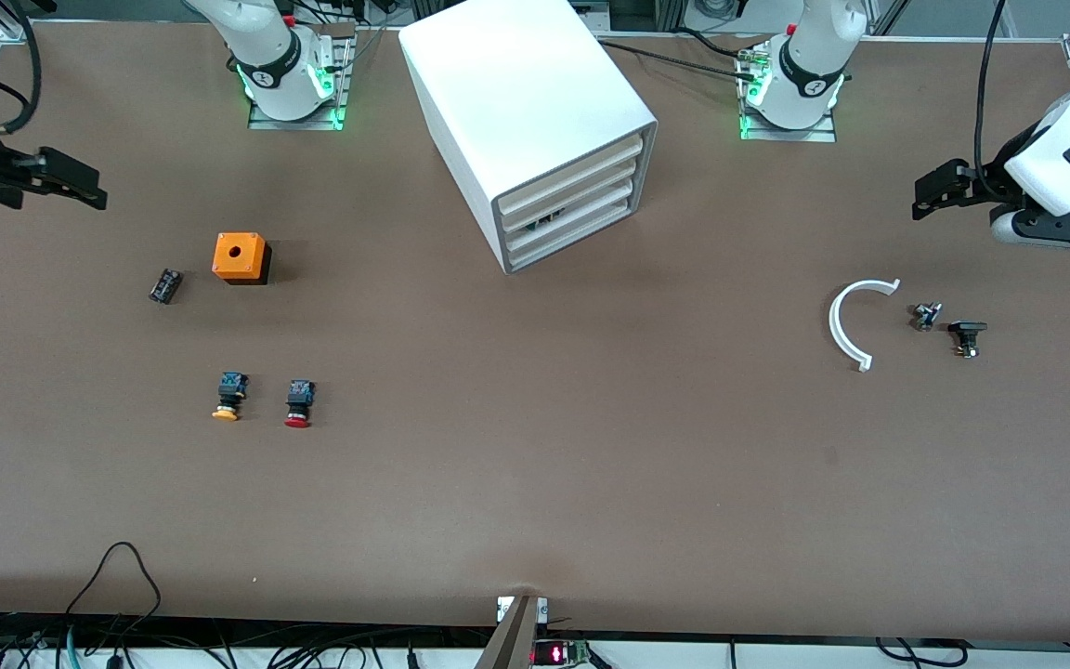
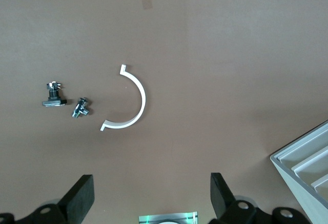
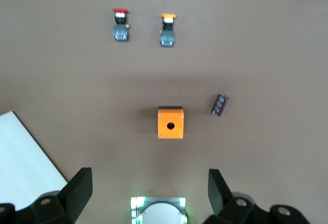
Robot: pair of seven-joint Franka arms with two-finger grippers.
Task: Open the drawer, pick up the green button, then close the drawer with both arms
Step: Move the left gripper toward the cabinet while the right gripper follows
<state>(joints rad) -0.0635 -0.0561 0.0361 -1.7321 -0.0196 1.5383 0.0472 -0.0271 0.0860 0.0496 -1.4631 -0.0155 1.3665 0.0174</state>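
Note:
The white cabinet stands at mid-table near the robots' bases, its four alike drawers all pushed in. Something dark shows in a gap between two drawers. The green button is hidden. My left gripper hovers open and empty over the left arm's end of the table; its wrist view shows both fingers wide apart and a corner of the cabinet. My right gripper hovers open and empty over the right arm's end; its fingers are wide apart, and the cabinet top shows there.
An orange box, a small black block, a yellow-capped button and a red-capped button lie toward the right arm's end. A white half ring and two small metal parts lie toward the left arm's end.

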